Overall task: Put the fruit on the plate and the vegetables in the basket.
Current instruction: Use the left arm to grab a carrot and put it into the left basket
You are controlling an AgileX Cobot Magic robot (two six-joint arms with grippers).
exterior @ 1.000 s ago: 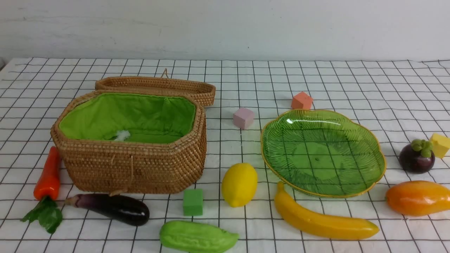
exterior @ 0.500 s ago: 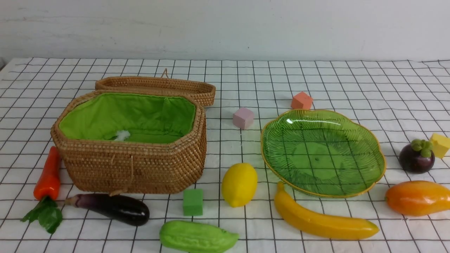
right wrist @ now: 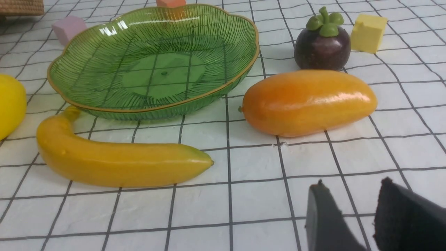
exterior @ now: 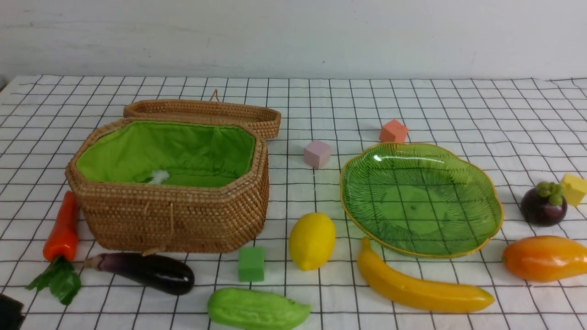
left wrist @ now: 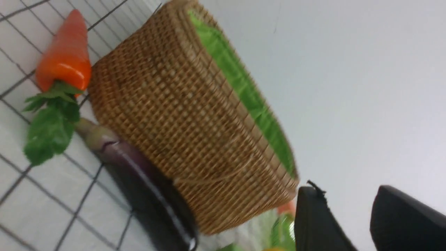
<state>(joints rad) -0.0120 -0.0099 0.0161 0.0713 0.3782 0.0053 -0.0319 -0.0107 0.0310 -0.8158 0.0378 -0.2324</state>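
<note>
The wicker basket (exterior: pixel 183 220) stands open at the left, its green lining bare. Carrot (exterior: pixel 62 229), eggplant (exterior: pixel 146 272) and green gourd (exterior: pixel 257 309) lie on the cloth by its front. The green leaf plate (exterior: pixel 419 197) sits empty at the right, with lemon (exterior: pixel 312 240), banana (exterior: pixel 419 284), mango (exterior: pixel 543 257) and mangosteen (exterior: pixel 543 206) around it. My left gripper (left wrist: pixel 345 190) hangs open and empty high over the front left corner, short of the carrot and eggplant (left wrist: pixel 150 188). My right gripper (right wrist: pixel 352 184) is open over bare cloth, short of the mango (right wrist: pixel 308 101) and banana (right wrist: pixel 115 160).
The woven lid (exterior: pixel 202 114) lies behind the basket. Foam cubes are scattered about: green (exterior: pixel 251 263) by the lemon, pink (exterior: pixel 317 153) and orange (exterior: pixel 393 131) behind the plate, yellow (exterior: pixel 573 189) by the mangosteen. A dark piece of my left arm (exterior: pixel 10 312) shows at the bottom left corner.
A dark piece of my left arm has come into the bottom left corner of the front view. No fruit or vegetable has moved.
</note>
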